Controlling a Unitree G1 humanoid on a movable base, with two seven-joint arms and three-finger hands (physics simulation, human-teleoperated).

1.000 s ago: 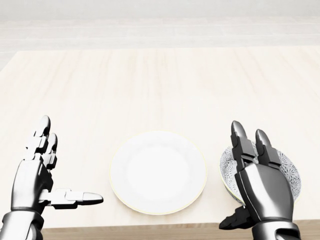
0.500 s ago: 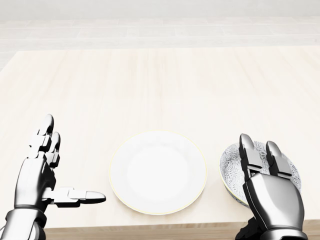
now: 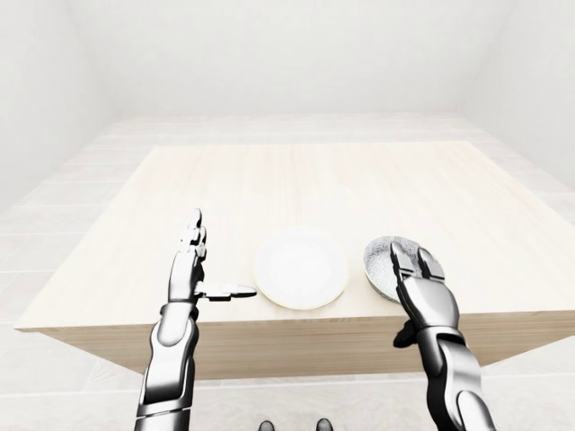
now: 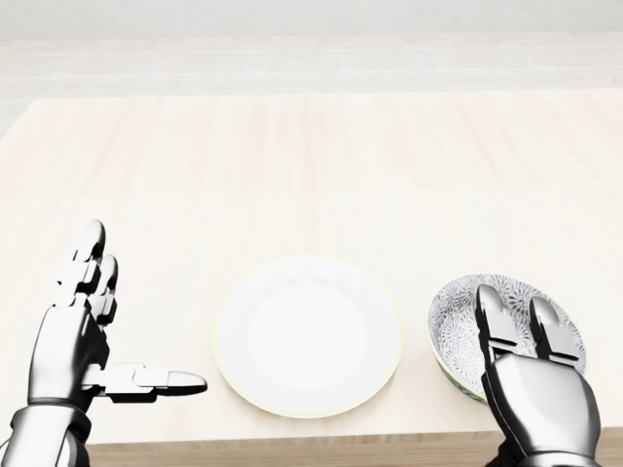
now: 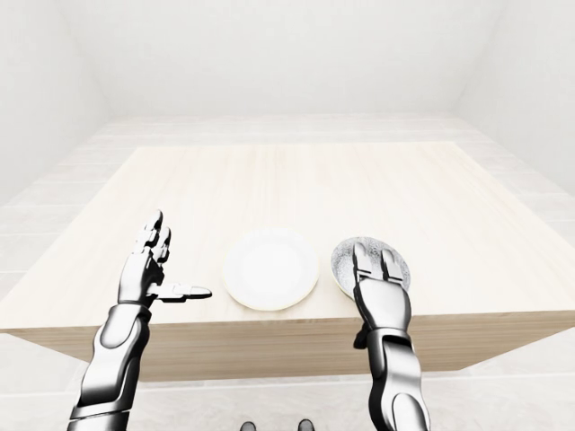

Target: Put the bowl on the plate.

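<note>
A white plate (image 4: 308,336) lies near the table's bottom edge in the head view. Right of it sits a grey patterned bowl (image 4: 458,326), apart from the plate. My right hand (image 4: 521,336) hovers over the bowl's near side, its fingers (image 4: 492,311) straight and open, covering part of the rim. My left hand (image 4: 117,321) stands open to the left of the plate, fingers up and thumb pointing toward the plate, holding nothing.
The light wooden table (image 3: 314,180) stretches far toward the top of the views. Its near edge (image 3: 269,319) runs just below the plate and bowl. Pale floor and white walls surround it.
My right hand has drawn back toward the bottom of the head view, uncovering more of the bowl. The left hand, plate and bowl have stayed put.
</note>
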